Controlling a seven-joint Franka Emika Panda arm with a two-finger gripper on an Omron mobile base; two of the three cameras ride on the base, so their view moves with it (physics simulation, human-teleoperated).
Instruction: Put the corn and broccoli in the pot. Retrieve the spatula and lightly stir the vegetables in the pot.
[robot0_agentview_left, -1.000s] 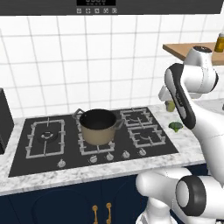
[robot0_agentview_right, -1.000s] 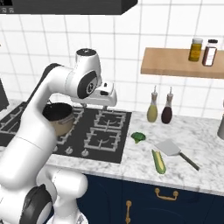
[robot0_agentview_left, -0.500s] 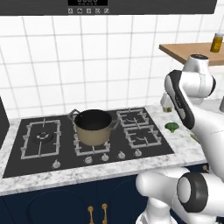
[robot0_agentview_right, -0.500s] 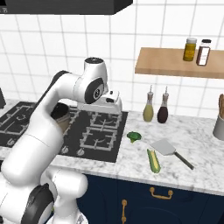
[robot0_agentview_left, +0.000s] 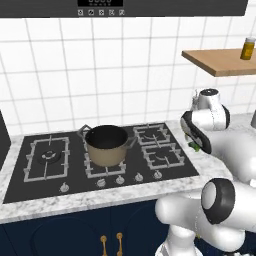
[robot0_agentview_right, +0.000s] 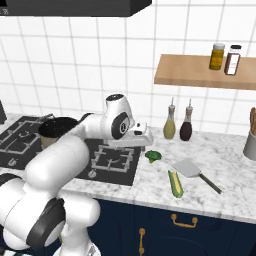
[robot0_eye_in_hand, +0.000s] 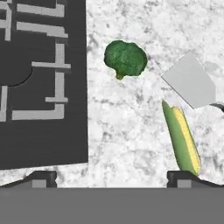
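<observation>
Overhead, the end effector (robot0_eye_in_hand: 111, 177) hung above the marble bench (robot0_eye_in_hand: 131, 131) with its fingers spread fully wide, holding nothing. In the hand view, the corn (robot0_eye_in_hand: 181, 138) lay just ahead of its right fingertip (robot0_eye_in_hand: 183, 176), the broccoli (robot0_eye_in_hand: 125, 58) farther ahead between the two tips, and the spatula (robot0_eye_in_hand: 190, 85) beyond the corn, just beside it. Off to the end effector's left stood the stove (robot0_agentview_right: 107, 160), and well beyond it the pot (robot0_agentview_left: 106, 145) sat on a burner.
</observation>
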